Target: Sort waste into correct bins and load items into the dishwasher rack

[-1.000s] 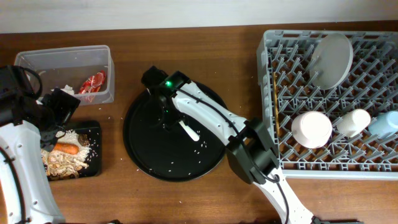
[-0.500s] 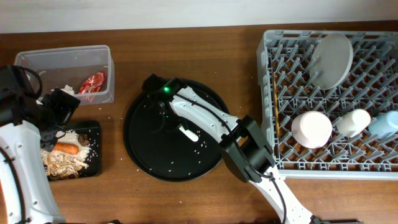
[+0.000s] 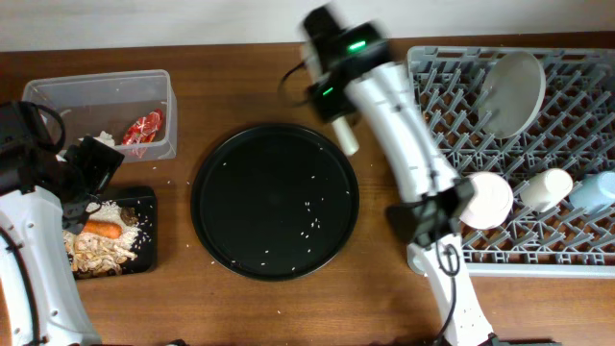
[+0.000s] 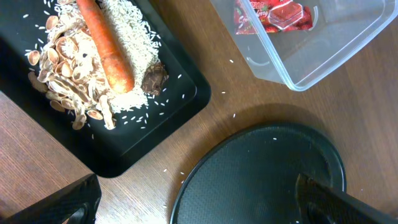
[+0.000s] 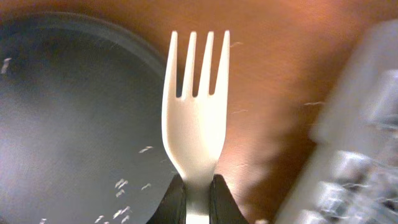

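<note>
My right gripper (image 5: 198, 190) is shut on the handle of the white plastic fork (image 5: 195, 118), tines pointing away. The overhead view shows the fork (image 3: 345, 137) held in the air between the round black tray and the grey dishwasher rack (image 3: 419, 106). In the rack are a white plate (image 3: 514, 91), a bowl (image 3: 485, 199), a small white cup (image 3: 546, 187), a light blue cup (image 3: 598, 190) and chopsticks (image 3: 424, 159). My left gripper (image 4: 199, 211) stands open and empty over the table beside the shallow black tray (image 4: 155, 134), which holds the carrot (image 4: 107, 46) and rice scraps (image 4: 134, 37).
The clear tub (image 3: 96, 93) at the back left holds the red-and-white wrapper (image 3: 142, 130) and a white tissue (image 3: 104, 140). The large round black tray (image 3: 274, 200) in the middle carries only scattered rice grains. Loose grains lie on the wood around it.
My right gripper shut on the fork on the round tray, lifted it and swung it back and right toward the rack. The left arm has not moved.
</note>
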Robot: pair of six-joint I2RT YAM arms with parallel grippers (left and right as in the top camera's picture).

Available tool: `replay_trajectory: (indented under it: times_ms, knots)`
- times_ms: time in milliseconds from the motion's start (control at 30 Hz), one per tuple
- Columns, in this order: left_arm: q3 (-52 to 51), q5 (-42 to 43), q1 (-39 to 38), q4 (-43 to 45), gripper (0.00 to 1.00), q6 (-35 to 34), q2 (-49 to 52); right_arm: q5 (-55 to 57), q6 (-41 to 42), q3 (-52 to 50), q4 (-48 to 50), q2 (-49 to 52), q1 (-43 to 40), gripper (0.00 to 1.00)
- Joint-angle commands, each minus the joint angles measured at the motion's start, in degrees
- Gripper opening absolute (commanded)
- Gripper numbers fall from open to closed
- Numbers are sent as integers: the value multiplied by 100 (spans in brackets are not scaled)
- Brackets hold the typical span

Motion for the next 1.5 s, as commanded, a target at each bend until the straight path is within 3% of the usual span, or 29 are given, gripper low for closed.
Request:
replay_trajectory:
  times_ms: [0,200,367,433,500,567,700,900,933,967,1167,1333,1467]
  knots:
    - [-28,-42,24,-4,99,-55,-13,114,24,433,-68,-164,-1134,4]
    - [-28,-42,26,-4,99,-55,-13,72,-144,-264,-66,-151,-2428,5]
    - [-28,-42,24,-7,99,-55,-13,-166,-341,-1259,264,-142,-2404,5]
    - [-28,-42,24,-11,99,-55,-13,-166,-341,-1515,398,-142,-2341,11]
    - [-31,-42,24,-20,99,-55,-13,-166,-339,-1604,448,-142,-2306,29]
    - [-28,-42,24,-24,99,-55,-13,-168,-337,-1604,400,-142,-2304,32]
    - [-31,-42,24,-24,99,-55,-13,-162,-55,-1602,15,-188,-2251,53]
    - [-28,-42,24,-26,99,-55,-13,-619,442,-1843,-70,-1628,-1923,57]
    - [-28,-42,24,-26,99,-55,-13,-540,444,-2076,-70,-2000,-1816,61]
    - [-28,-42,24,-26,99,-55,-13,-356,444,-2450,-70,-2452,-1700,99]
    - [-28,-42,24,-26,99,-55,-13,-142,752,-5871,-68,-4813,-1572,99]
    - [-28,-42,24,-26,99,-55,-13,-1071,979,-6924,-70,-5134,-1572,99]
    - [-28,-42,24,-26,99,-55,-13,-1296,981,-7149,-68,-5123,-1572,99]
